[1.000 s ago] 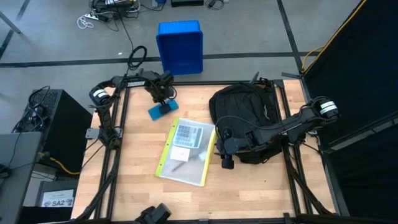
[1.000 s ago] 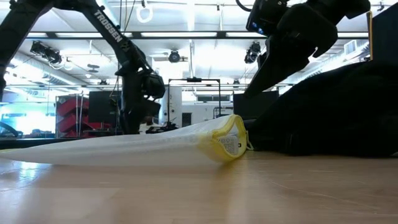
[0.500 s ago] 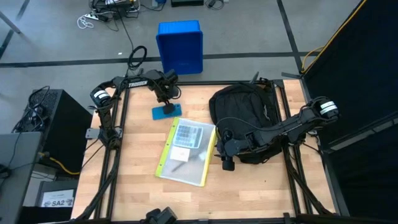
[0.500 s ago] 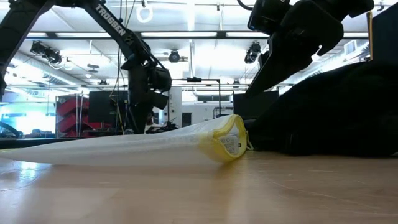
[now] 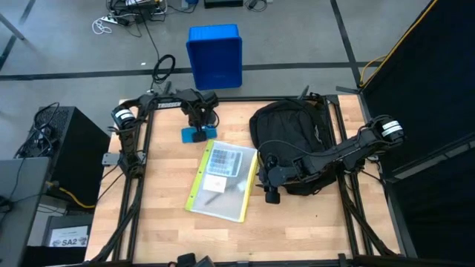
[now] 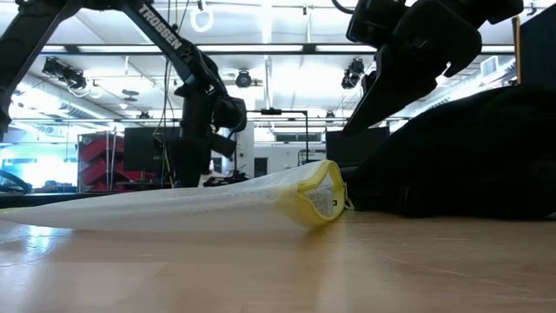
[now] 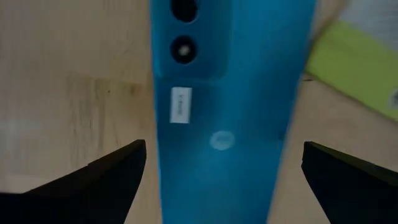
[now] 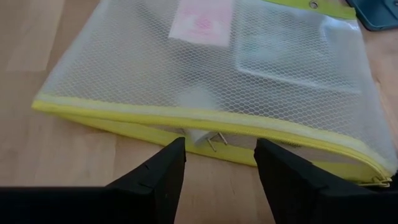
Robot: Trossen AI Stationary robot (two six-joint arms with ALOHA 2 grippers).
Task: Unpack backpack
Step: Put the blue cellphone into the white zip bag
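While left claw hovers spread over blue phone, right claw spread beside backpack.

On the table, the backpack lies to the right, a mesh pouch just left of it, and a phone behind the pouch. A bin stands on the floor behind the table.
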